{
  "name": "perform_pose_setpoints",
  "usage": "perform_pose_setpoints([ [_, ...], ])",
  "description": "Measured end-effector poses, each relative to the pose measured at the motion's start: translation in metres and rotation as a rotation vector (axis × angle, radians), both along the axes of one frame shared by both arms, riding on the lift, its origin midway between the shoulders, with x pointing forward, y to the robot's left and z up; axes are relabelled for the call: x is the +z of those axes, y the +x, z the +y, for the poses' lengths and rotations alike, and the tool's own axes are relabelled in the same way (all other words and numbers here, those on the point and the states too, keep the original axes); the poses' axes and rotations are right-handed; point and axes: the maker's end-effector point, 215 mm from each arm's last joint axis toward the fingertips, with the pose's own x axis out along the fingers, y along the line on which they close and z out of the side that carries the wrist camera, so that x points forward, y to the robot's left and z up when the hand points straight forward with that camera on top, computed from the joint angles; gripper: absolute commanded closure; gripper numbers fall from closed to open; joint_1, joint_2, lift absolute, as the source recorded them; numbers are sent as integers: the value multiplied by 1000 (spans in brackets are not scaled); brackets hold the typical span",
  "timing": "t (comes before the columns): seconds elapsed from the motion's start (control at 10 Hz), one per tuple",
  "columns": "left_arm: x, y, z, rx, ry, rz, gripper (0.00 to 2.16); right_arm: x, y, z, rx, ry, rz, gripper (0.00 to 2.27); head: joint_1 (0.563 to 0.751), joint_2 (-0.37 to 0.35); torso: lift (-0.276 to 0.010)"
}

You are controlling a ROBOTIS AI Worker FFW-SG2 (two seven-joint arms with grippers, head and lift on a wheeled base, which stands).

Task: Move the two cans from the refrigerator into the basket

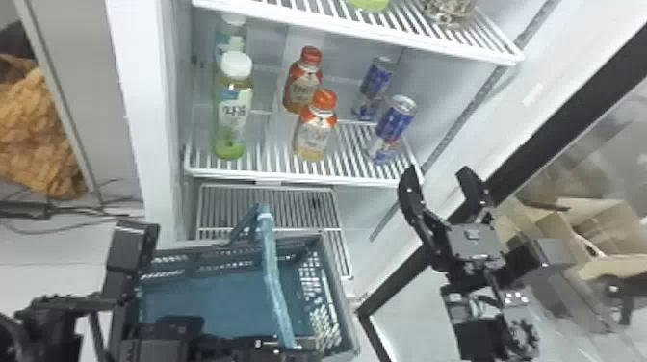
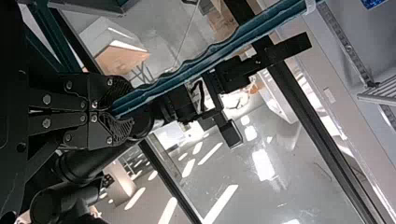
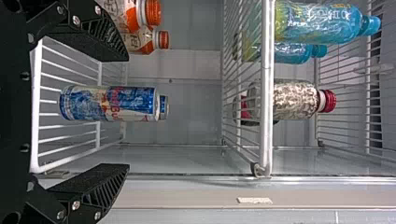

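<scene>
Nearest, the left gripper (image 2: 122,108) is closed on the handle (image 1: 273,279) of the blue basket (image 1: 226,293), which stands in front of the refrigerator. That makes the right gripper (image 1: 438,174) the 1 for the cans: it is nearer them, its 2 fingers spread wide with nothing between them, in front of the wire shelf (image 1: 269,177) and to its right side.

Beyond its fingertips, the front can (image 1: 394,126) stands upright on the shelf, near the right end. From the gripper it lies deeper in and a little to the left in the head view; the right wrist view sets it in the lane between the 2 fingers, somewhat nearer the finger on the bottles' side. Its long axis runs vertically, across the approach, so the opening seems rightly turned: 1 finger could pass down each side with little or no wrist roll. The move calls for a forward reach, eased slightly left to centre.

Farther in, the rear can (image 1: 374,86), also upright, stands just behind the front can, almost in line with it. Overshooting could push 1 into the other. The nearer orange-capped bottle (image 1: 315,127) stands to the left, leaving some finger room.
</scene>
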Motion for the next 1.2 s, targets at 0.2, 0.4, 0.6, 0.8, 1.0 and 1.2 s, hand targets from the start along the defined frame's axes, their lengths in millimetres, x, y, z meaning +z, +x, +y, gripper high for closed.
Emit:
perform_pose_setpoints([
  [0.2,1,-1,-1,-1,-6,1,1190,-2,1,2,4,2,2,209,695,-350,-266],
  [0.4,3,-1,-1,-4,-10,3,1190,-3,2,4,9,3,0,209,695,-350,-266],
  [0.6,3,-2,-1,-5,-13,5,1190,-5,3,3,8,3,3,206,695,-350,-266],
  [0.8,3,-2,0,-4,-13,7,1190,-9,3,2,6,6,10,206,695,-350,-266],
  [1.0,2,-3,0,-5,-11,10,1190,-13,7,0,2,16,12,209,695,-350,-266],
  [1.2,2,-3,0,-6,-11,10,1190,-14,13,0,3,21,10,209,695,-350,-266],
])
